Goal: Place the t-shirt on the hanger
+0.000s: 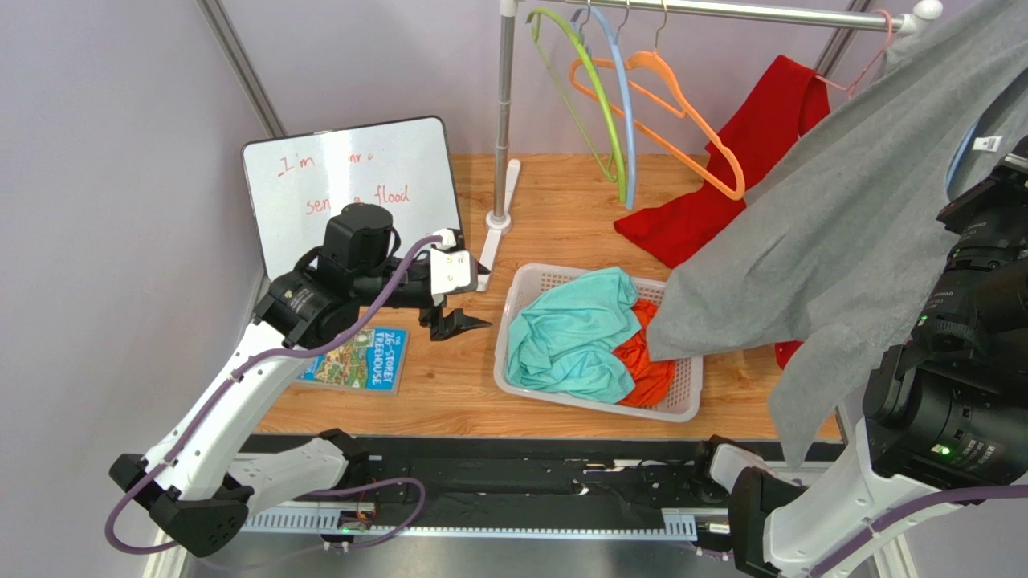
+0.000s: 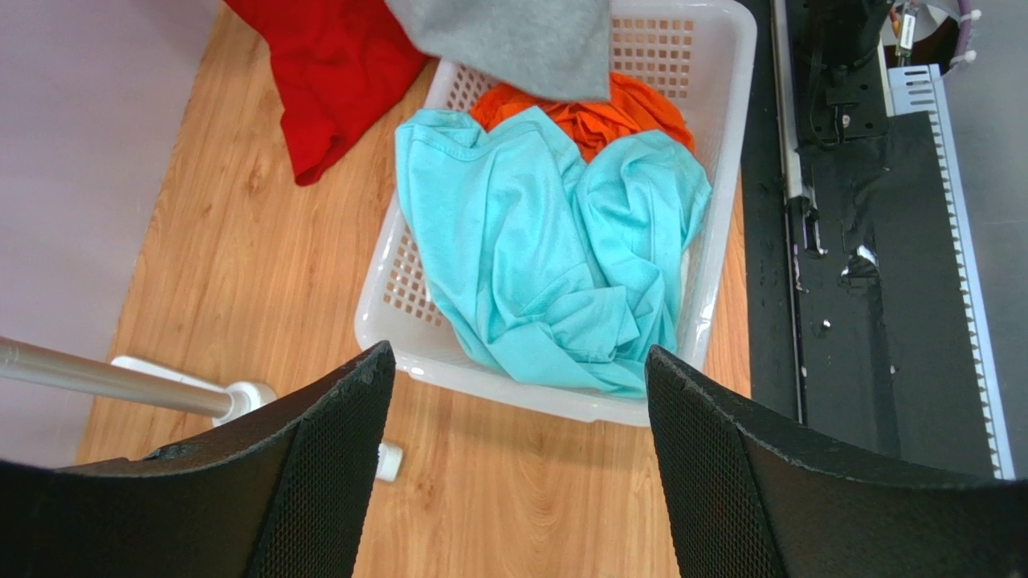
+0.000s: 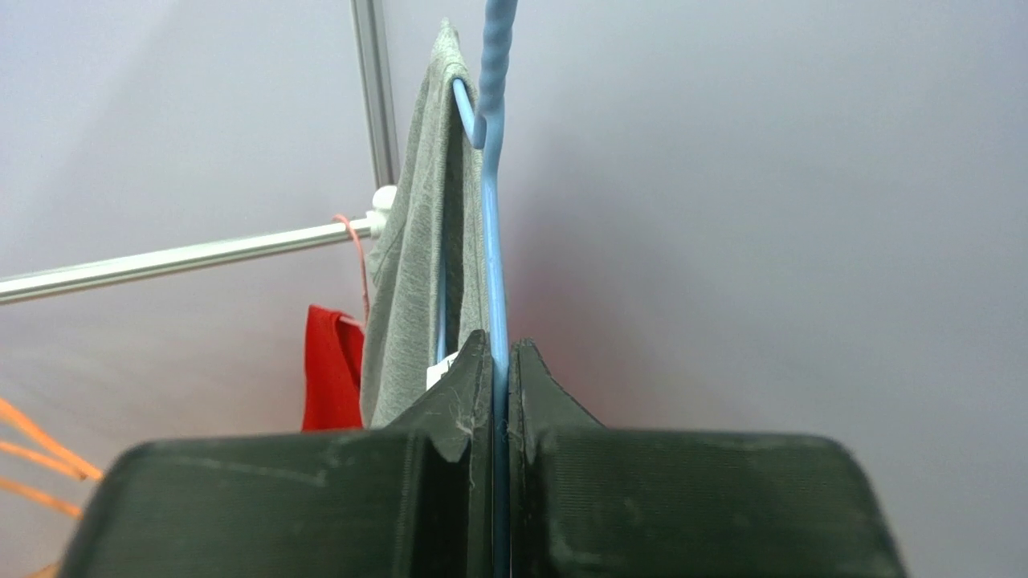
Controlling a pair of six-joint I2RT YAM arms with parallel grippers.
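Bare wood lies open in the centre of the top view, between the rack pole [image 1: 503,121] and the basket [image 1: 521,301]. At left, the whiteboard [image 1: 350,193] and a book [image 1: 356,358] take up the table edge. Upper centre, spare hangers [image 1: 624,169] crowd under the rail [image 1: 748,12]. The grey t-shirt [image 1: 833,241] drapes over the right half, covering the basket's right corner. Between the left gripper [image 2: 519,355]'s wide-apart fingers, the way down to the teal garment [image 2: 543,241] is open. In the right wrist view the hanger [image 3: 492,241], pinched by the right gripper [image 3: 500,355], blocks straight ahead; plain wall lies to its right.
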